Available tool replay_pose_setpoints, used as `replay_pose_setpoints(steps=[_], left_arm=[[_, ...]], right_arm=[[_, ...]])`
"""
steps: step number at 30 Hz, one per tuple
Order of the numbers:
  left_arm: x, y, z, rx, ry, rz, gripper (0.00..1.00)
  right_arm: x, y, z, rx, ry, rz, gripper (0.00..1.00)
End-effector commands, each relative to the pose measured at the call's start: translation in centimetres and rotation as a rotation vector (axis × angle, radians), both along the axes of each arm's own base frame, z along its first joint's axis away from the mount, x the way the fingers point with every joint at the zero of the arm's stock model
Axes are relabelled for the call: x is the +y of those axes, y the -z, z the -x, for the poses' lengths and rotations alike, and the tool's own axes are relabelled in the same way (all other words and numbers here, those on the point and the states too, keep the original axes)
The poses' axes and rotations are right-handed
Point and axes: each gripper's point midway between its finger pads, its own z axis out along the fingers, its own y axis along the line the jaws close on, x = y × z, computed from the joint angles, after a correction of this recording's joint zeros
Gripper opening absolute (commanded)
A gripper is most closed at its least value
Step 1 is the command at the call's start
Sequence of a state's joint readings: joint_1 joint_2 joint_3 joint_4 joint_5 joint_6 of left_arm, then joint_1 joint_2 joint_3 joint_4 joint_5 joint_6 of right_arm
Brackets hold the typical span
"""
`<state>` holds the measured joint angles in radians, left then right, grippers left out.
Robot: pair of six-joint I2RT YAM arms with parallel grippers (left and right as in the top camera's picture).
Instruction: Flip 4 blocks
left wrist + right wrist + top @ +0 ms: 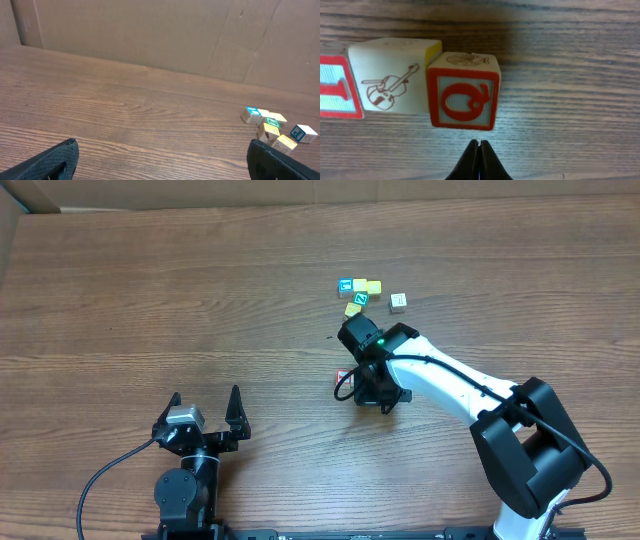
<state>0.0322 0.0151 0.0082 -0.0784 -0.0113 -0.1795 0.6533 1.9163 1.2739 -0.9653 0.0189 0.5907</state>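
Three blocks lie in a row in the right wrist view: a red-framed block printed with a red Q, a pale block with a red violin drawing touching its left side, and a red-framed block cut off by the left edge. My right gripper is shut and empty, its tips just short of the Q block. From overhead, the right gripper hides most of this row, and only a red corner of a block shows. My left gripper stands open and empty, far to the left.
A cluster of small cubes with yellow, blue and green faces lies beyond the right arm, with one pale cube just right of it. The same cluster shows at the right of the left wrist view. A cardboard wall backs the table.
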Motion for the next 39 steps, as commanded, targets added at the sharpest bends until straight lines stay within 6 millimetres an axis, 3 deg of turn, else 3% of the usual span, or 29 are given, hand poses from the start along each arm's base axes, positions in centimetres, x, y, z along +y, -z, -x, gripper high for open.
replay_pose_setpoints(steps=[1, 33, 39], left_arm=[[-0.4, -0.1, 0.0, -0.006, 0.020, -0.018, 1.00], [-0.4, -0.1, 0.0, -0.006, 0.020, -0.018, 1.00], [-0.4, -0.1, 0.0, -0.006, 0.020, -0.018, 1.00]], right_arm=[[-0.1, -0.2, -0.5, -0.029, 0.012, 0.000, 0.04], [0.9, -0.3, -1.8, -0.079, 0.012, -0.039, 0.04], [0.9, -1.4, -3.0, -0.098, 0.007, -0.058, 0.04]])
